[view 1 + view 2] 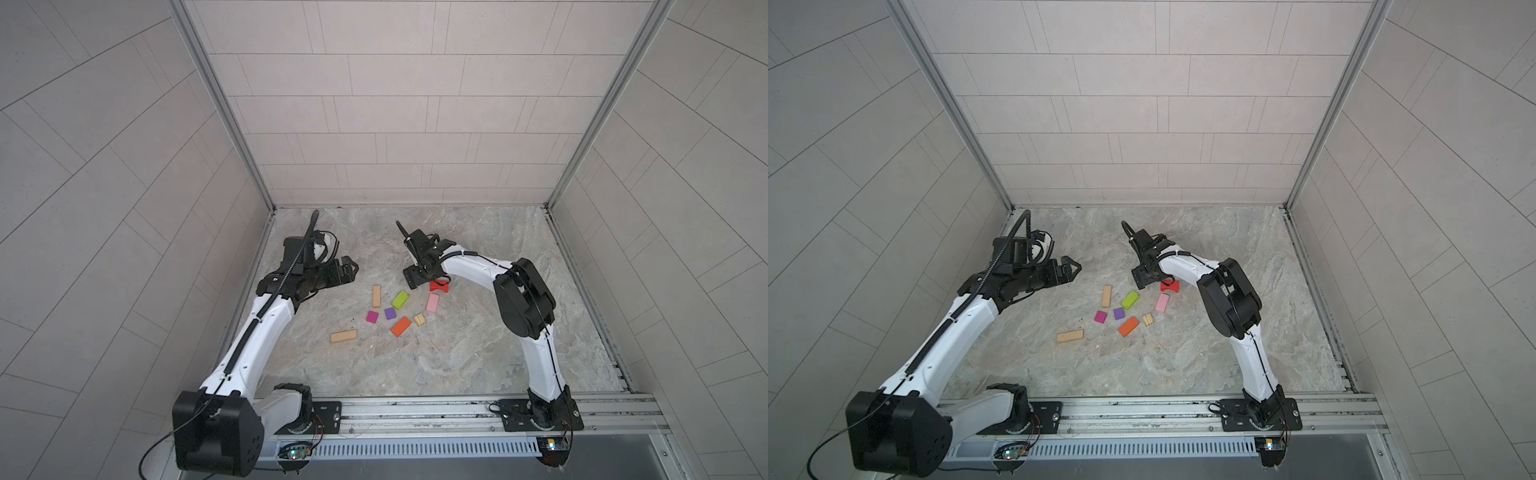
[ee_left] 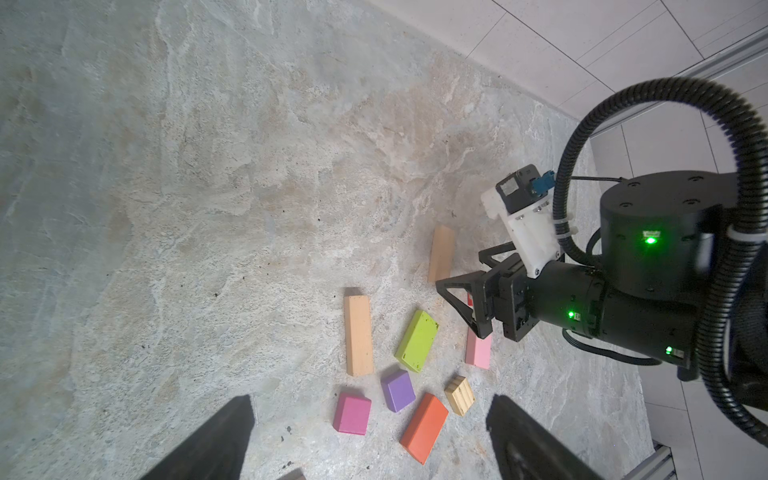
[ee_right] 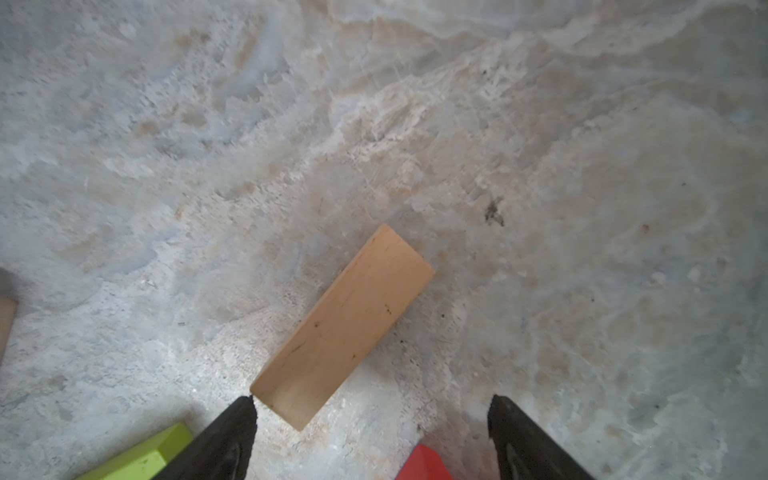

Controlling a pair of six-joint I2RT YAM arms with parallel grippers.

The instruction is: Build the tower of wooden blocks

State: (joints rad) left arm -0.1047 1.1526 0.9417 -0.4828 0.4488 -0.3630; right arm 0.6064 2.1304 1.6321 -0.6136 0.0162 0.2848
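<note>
The wood blocks lie loose and single on the marble table [image 1: 478,332], and no tower is in view. In both top views I see a tan bar [image 1: 376,296], green [image 1: 400,299], pink [image 1: 432,302], a red arch [image 1: 439,286], a magenta cube [image 1: 372,317], a purple cube [image 1: 390,313], orange [image 1: 401,326], a ridged tan piece [image 1: 419,319] and a second tan bar [image 1: 343,336]. My right gripper [image 3: 371,415] hangs open just above a third tan bar [image 3: 343,328], holding nothing. Left of the cluster, my left gripper [image 1: 351,266] is open and empty.
Tiled walls close the table in at the back and both sides, with a metal rail [image 1: 415,409] along the front. In the left wrist view the right arm [image 2: 623,299] leans over the pink block [image 2: 478,353] and the red arch.
</note>
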